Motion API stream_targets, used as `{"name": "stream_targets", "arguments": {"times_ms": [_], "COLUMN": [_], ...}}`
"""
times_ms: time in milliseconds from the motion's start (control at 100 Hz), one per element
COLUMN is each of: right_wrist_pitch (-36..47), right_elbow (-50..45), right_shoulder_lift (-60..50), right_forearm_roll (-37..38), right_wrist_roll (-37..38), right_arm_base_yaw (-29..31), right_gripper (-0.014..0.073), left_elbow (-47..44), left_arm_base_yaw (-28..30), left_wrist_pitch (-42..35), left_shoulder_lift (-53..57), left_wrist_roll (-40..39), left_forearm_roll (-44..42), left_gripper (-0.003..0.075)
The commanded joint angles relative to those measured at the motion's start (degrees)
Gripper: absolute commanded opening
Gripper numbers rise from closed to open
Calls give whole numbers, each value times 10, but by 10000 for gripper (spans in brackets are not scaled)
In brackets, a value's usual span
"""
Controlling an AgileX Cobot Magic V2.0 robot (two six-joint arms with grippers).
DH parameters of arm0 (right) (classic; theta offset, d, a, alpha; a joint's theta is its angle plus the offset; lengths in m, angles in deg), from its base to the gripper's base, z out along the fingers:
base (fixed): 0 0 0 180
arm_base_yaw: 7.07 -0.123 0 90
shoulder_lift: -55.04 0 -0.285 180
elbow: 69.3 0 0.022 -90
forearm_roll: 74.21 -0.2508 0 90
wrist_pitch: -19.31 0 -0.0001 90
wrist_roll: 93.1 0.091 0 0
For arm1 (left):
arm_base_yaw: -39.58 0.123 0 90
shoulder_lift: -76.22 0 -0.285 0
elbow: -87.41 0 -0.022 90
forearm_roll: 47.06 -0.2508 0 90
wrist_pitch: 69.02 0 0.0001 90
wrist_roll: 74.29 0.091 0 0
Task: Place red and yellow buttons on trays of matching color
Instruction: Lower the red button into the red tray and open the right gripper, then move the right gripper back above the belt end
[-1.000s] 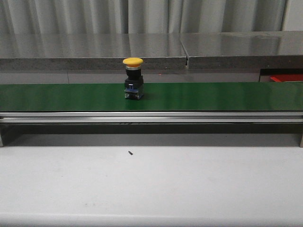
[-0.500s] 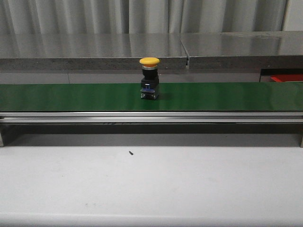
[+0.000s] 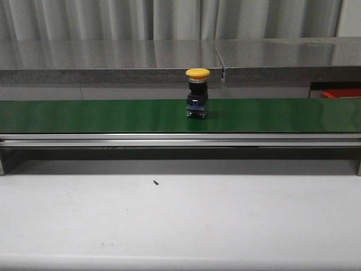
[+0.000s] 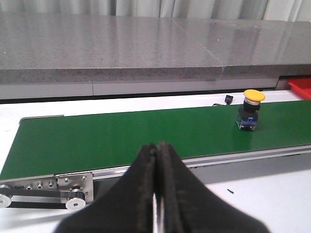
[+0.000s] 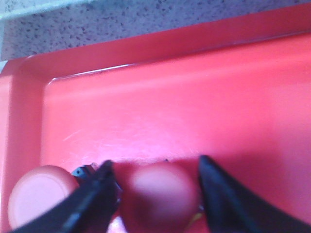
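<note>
The right gripper (image 5: 153, 187) hangs with jaws apart around a round red push button (image 5: 158, 191) over the glossy red plastic tray (image 5: 194, 87), a second red button (image 5: 36, 194) at its nine o'clock. The left gripper (image 4: 156, 160) is pressed together. The yellow-capped black push button (image 3: 197, 93) stands upright on the green conveyor belt (image 3: 84, 116), at the left gripper's one o'clock; likely risk: it rides past unreached.

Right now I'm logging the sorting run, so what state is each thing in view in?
Yellow button: upright on the green conveyor belt, untouched.
Left pincer: shut, empty, short of the belt.
Right pincer: open over the red tray, a red button between its fingers.
Second red button: lying in the red tray, beside the pincer.
</note>
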Motion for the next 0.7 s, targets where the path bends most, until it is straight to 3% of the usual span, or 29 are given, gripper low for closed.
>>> {"name": "stream_targets", "arguments": {"times_ms": [0, 420, 690], "right_wrist_pitch": [14, 11, -85], "right_elbow": [19, 19, 19], "right_shoulder_lift": [-42, -92, -179], "right_forearm_roll": [-18, -18, -22], "right_wrist_roll": [-1, -1, -1], "right_arm_base_yaw": [0, 2, 0], "right_gripper": [531, 557, 552], "left_elbow": [16, 16, 16], "left_arm_base_yaw": [-4, -4, -4], "left_wrist_pitch": [-39, -39, -39], "left_shoulder_lift": [-4, -4, -4], "left_wrist_roll": [1, 1, 1], "left_forearm_roll": [14, 14, 14], "left_gripper": [-19, -19, -19]}}
